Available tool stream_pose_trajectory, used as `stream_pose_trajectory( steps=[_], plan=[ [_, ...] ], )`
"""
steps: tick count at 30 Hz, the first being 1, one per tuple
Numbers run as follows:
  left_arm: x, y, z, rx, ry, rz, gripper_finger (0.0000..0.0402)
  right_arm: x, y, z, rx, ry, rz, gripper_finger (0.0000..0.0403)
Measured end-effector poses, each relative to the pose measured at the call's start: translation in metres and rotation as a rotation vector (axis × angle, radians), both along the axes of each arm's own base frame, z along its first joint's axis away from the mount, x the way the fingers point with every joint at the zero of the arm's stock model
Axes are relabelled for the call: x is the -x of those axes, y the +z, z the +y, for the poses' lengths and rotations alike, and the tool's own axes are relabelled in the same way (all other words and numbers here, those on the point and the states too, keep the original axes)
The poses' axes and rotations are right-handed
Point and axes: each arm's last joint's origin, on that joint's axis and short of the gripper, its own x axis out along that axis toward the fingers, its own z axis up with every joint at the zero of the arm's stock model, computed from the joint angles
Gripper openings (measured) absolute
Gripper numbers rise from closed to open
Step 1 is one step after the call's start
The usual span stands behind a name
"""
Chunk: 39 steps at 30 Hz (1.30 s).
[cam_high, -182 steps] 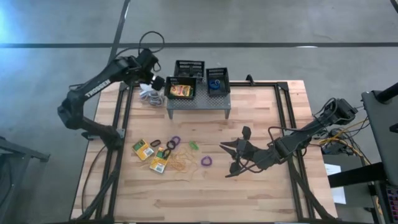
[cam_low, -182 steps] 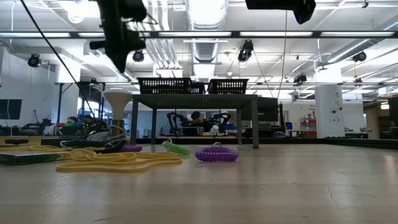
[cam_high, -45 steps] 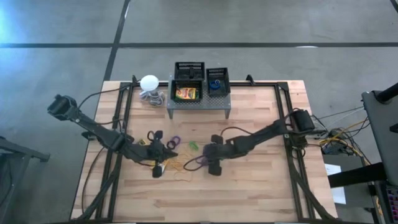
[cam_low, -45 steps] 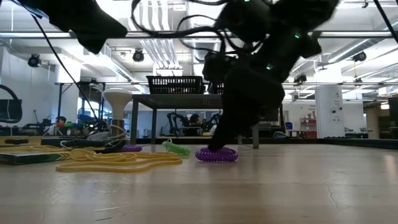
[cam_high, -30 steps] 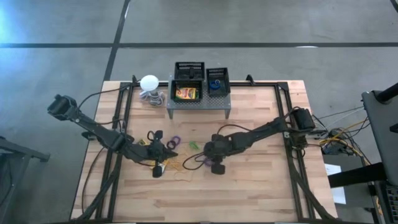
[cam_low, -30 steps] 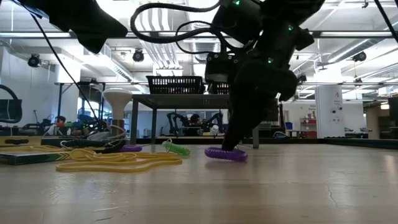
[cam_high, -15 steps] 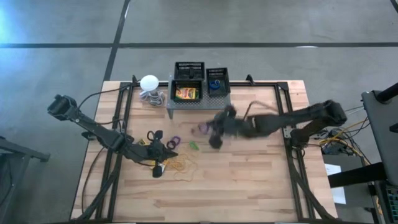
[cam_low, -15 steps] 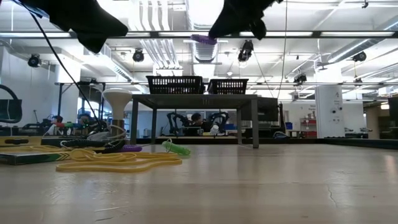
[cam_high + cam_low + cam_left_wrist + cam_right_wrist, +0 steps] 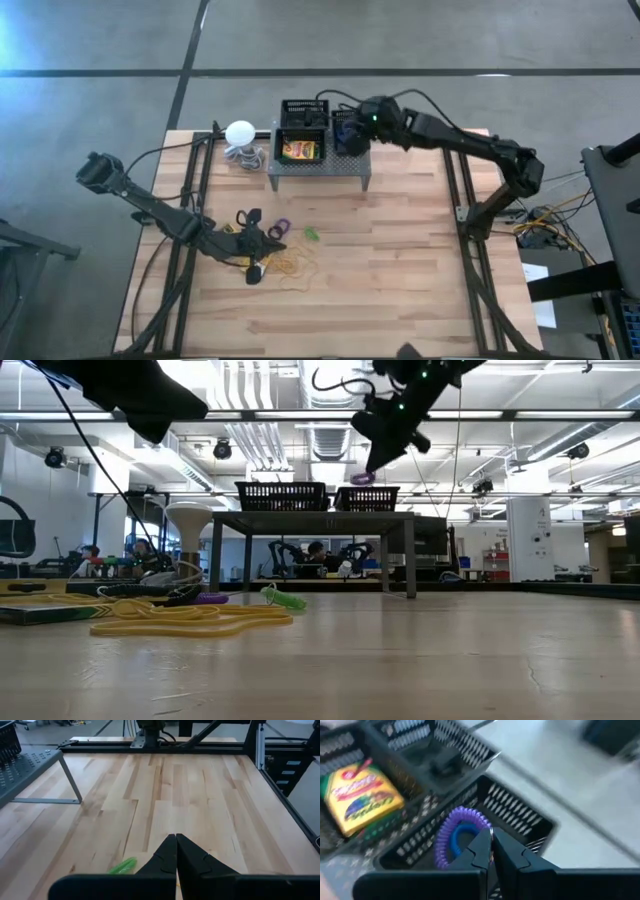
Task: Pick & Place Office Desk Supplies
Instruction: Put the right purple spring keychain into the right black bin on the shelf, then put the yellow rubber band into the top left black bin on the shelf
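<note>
My right gripper [image 9: 357, 127] is at the far side, above the small black mesh tray [image 9: 350, 143] on the grey stand, shut on a purple coiled ring [image 9: 461, 831]. A blue ring [image 9: 461, 833] lies in that tray. The neighbouring tray holds a yellow-and-green box [image 9: 292, 149]. My left gripper [image 9: 270, 235] is shut, well above the table beside more yellow-and-green boxes [image 9: 256, 267], tan rubber bands [image 9: 293, 266], a second purple ring [image 9: 283, 224] and a green ring [image 9: 122, 866]. My right gripper pinches the purple ring's rim [image 9: 479, 826] between its two fingertips, coming from above. The ring hangs below the fingers [image 9: 362, 478], lifted clear, just over the small tray's rim [image 9: 366, 491].
The grey perforated stand [image 9: 318, 166] carries the trays at the far edge, with a larger black tray [image 9: 304, 106] behind. A white ball with a coiled cord [image 9: 240, 134] sits left of it. The right half of the wooden table [image 9: 410, 250] is bare.
My right gripper has lifted the purple ring off the table's middle, swung up and toward the far edge, and now holds it over the small tray on the stand. The left arm has reached out over the things on the table.
</note>
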Motion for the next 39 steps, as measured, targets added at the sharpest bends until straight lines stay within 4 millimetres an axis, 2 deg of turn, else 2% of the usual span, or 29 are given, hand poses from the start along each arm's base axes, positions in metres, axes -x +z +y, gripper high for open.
stream_pose_trajectory(
  steps=[5,12,18,22,24,27,31,34,39],
  plan=[
    [0.0,0.0,0.0,-0.002,0.004,0.0,0.0001,0.001,-0.017,-0.02,-0.133,0.051,0.079,0.0011],
    [0.0,0.0,0.0,-0.001,0.005,-0.001,0.0001,-0.001,-0.026,-0.021,-0.185,0.055,0.156,0.0029],
    [0.0,0.0,0.001,-0.001,0.005,-0.003,0.0001,0.004,-0.018,-0.019,-0.211,0.062,0.115,0.0087],
    [0.0,0.0,0.001,0.0,0.006,-0.003,0.0001,0.007,0.004,-0.012,-0.168,0.077,0.047,0.0123],
    [0.0,0.0,0.001,0.0,0.006,-0.004,0.0001,0.007,0.019,-0.001,-0.126,0.111,-0.007,0.0132],
    [-0.001,0.001,0.001,0.002,0.006,-0.007,0.0001,0.002,0.033,0.027,-0.076,0.206,-0.071,0.0136],
    [-0.001,0.001,0.001,0.002,0.006,-0.008,0.0001,-0.013,0.034,0.079,-0.025,0.355,-0.131,0.0128],
    [-0.001,0.001,0.0,0.002,0.006,-0.008,0.0001,-0.025,0.018,0.123,0.017,0.434,-0.13,0.012],
    [-0.001,0.001,0.0,0.027,0.016,-0.009,0.0001,-0.041,-0.032,0.195,0.019,0.598,-0.162,0.0107]
  ],
)
